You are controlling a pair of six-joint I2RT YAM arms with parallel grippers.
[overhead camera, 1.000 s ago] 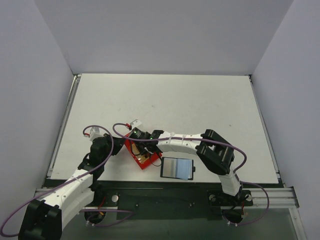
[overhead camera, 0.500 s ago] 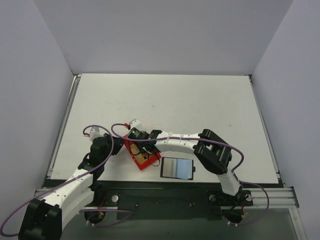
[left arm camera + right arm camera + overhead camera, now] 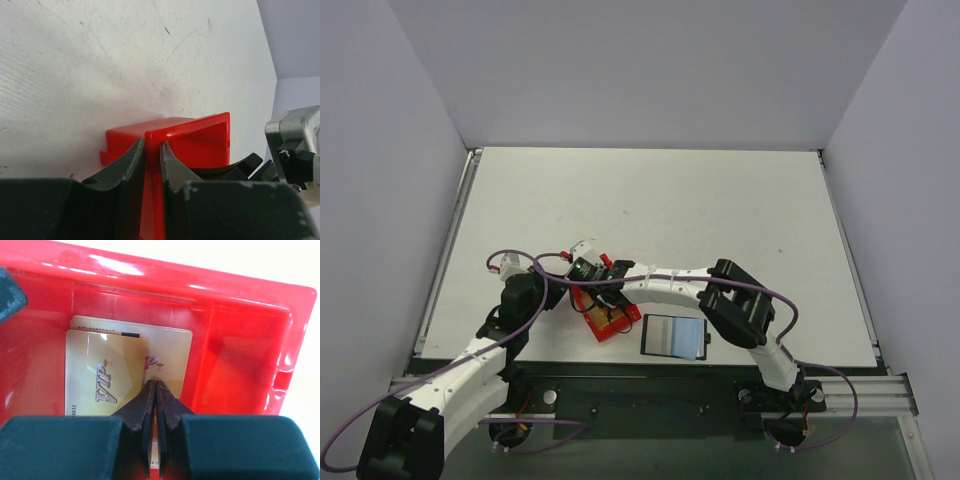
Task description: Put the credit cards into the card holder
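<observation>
Gold credit cards (image 3: 105,372) marked VIP lie overlapped on the floor of a red bin (image 3: 240,340), one partly under the other (image 3: 170,347). My right gripper (image 3: 157,382) is shut, its tips resting on the cards where they overlap; a pale strip of card shows through the slit between the fingers. From above, the right gripper (image 3: 603,302) reaches into the red bin (image 3: 592,326), where a bit of gold card (image 3: 611,318) shows. My left gripper (image 3: 152,145) is shut on the bin's wall (image 3: 200,135). The card holder (image 3: 673,336) lies open, grey-blue inside up, right of the bin.
The bin and card holder sit near the table's front edge (image 3: 650,358), between the two arm bases. Purple cables (image 3: 520,258) loop over both arms. White walls enclose the table on three sides.
The right gripper has closed over the cards, and the right wrist has shifted a little to the left. The left gripper has kept its hold on the bin wall.
</observation>
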